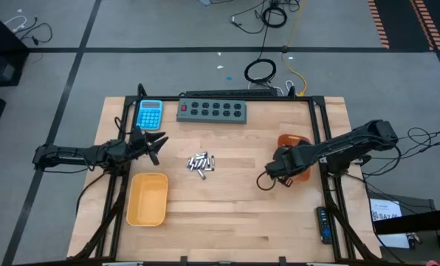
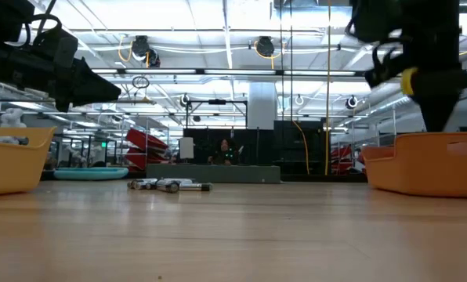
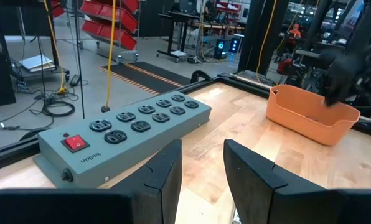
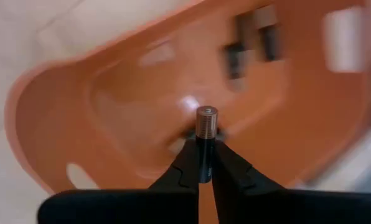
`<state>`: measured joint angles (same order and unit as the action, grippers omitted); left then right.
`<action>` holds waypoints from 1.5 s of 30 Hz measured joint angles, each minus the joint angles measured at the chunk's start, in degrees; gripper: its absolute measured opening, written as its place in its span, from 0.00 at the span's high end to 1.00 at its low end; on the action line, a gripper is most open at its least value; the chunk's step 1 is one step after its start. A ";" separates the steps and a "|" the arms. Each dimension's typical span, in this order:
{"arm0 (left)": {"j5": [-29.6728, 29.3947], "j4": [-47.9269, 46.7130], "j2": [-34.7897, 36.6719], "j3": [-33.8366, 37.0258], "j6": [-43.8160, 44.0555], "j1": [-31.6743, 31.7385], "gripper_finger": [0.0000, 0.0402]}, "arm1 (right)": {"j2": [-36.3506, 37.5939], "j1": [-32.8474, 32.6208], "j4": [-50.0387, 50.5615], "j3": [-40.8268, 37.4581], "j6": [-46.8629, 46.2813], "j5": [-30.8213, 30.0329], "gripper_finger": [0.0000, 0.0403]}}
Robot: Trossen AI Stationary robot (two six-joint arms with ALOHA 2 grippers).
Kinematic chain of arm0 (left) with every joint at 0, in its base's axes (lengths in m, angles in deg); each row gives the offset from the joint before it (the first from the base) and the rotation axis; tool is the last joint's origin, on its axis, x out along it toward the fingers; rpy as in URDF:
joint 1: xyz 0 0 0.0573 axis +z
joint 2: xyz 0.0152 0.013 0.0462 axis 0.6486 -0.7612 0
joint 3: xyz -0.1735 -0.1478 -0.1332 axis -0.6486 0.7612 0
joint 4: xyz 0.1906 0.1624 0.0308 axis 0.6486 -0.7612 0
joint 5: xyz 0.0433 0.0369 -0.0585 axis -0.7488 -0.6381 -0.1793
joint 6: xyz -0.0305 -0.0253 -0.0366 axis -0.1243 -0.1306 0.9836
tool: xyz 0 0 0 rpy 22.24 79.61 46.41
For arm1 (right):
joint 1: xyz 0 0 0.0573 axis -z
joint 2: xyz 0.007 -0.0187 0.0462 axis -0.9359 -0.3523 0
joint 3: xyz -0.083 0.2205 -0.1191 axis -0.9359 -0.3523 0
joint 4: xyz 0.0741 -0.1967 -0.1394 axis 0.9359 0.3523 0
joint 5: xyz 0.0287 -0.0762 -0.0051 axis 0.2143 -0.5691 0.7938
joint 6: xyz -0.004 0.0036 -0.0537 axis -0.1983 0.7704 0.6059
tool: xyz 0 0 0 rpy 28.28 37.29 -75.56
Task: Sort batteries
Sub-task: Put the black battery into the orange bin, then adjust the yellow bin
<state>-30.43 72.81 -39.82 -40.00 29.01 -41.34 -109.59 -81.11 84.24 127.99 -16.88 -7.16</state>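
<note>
A pile of small silvery and dark batteries (image 1: 201, 162) lies on the wooden table near its middle; it also shows in the low view as batteries (image 2: 167, 186). My right gripper (image 4: 204, 163) hangs over the orange tray (image 1: 300, 142) on the table's right, shut on one dark battery (image 4: 205, 127). A few dark batteries (image 4: 236, 59) lie on the floor of that tray (image 4: 111, 99). My left gripper (image 3: 201, 177) is open and holds nothing. It hovers left of the pile, between the blue calculator (image 1: 150, 114) and the yellow tray (image 1: 148, 199). My right gripper pinches the dark battery between its two fingertips (image 4: 187, 165). The battery lies along the fingers, and its copper-banded end (image 4: 206, 118) sticks out past them. The fingers point down into the orange tray from above. The battery is lifted clear of the tray's floor.
A grey power strip (image 1: 212, 111) lies along the far edge, with the calculator to its left. In the low view the yellow tray (image 2: 10, 160) stands left and the orange tray (image 2: 429, 164) right. Bare wood lies between the trays, near the pile.
</note>
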 joint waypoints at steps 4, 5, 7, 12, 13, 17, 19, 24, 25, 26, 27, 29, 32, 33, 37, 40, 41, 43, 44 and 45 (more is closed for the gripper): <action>0.02 1.51 0.00 0.00 -1.03 0.00 0.68 | 1.79 3.64 -9.86 -6.04 6.27 7.28 0.99; 0.02 1.68 0.00 0.00 -1.09 0.02 0.68 | 2.28 4.42 -11.41 -6.94 7.22 8.67 0.98; 0.04 1.74 0.00 0.00 -1.12 0.01 0.68 | 3.27 5.85 -13.10 -8.01 8.35 10.35 0.97; 7.14 1.79 -0.14 0.00 -1.09 0.02 0.68 | 4.20 8.25 -15.02 -8.13 11.42 13.45 0.87; 9.14 1.85 -0.27 0.00 -1.08 0.02 0.68 | 4.20 8.54 -15.79 -8.13 12.15 14.65 0.84; 11.06 3.01 -1.41 0.00 -1.02 0.00 0.67 | 3.93 9.11 -20.17 -8.13 14.94 19.57 0.74; 10.99 5.77 -2.34 0.00 -0.08 0.00 0.65 | 3.92 9.11 -22.69 -8.13 15.76 21.51 0.71; 10.93 11.67 -5.82 -0.11 0.59 0.10 0.62 | 4.21 9.07 -19.70 -6.33 17.04 15.18 0.71; 10.93 11.37 -6.91 -0.50 0.61 0.30 0.61 | 4.70 9.10 -18.81 -5.27 17.57 12.13 0.71; 10.93 11.23 -8.25 -1.11 0.61 0.52 0.61 | 5.49 9.11 -18.65 -4.12 18.09 9.05 0.72; 10.99 11.25 -9.55 -1.81 0.61 0.80 0.61 | 6.34 9.11 -18.88 -3.09 18.47 6.41 0.72; 11.64 10.90 -12.60 -3.34 0.61 1.67 0.61 | 7.74 9.56 -20.27 -1.42 20.13 1.81 0.72; 13.70 7.33 -17.51 -7.09 1.40 3.02 0.62 | 8.42 10.50 -27.76 -0.62 23.98 -0.87 0.72; 15.46 5.99 -19.04 -8.40 1.65 3.42 0.62 | 8.30 10.71 -30.80 -0.75 25.27 -0.92 0.72; 24.50 -2.23 -24.94 -13.89 2.08 3.79 0.65 | 5.56 10.51 -44.52 -2.09 31.37 0.18 0.72; 26.62 -13.41 -28.59 -19.27 1.96 3.74 0.65 | 2.51 10.44 -53.26 -2.83 35.65 0.26 0.72; 26.59 -16.99 -29.70 -20.95 1.60 3.74 0.65 | 1.30 10.51 -55.60 -2.98 37.19 0.20 0.72; 26.51 -23.32 -31.42 -23.88 0.22 3.74 0.65 | -1.60 10.73 -59.68 -3.12 39.86 0.14 0.72; 26.45 -25.34 -32.10 -25.31 -0.62 3.74 0.65 | -3.23 10.80 -62.42 -3.13 40.77 0.14 0.72; 26.42 -26.78 -32.69 -26.88 -1.37 3.74 0.64 | -4.68 10.79 -65.34 -3.13 41.53 0.15 0.72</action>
<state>-4.01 46.04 -72.50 -66.88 27.64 -37.61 -114.27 -70.32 18.91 124.86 24.64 -7.01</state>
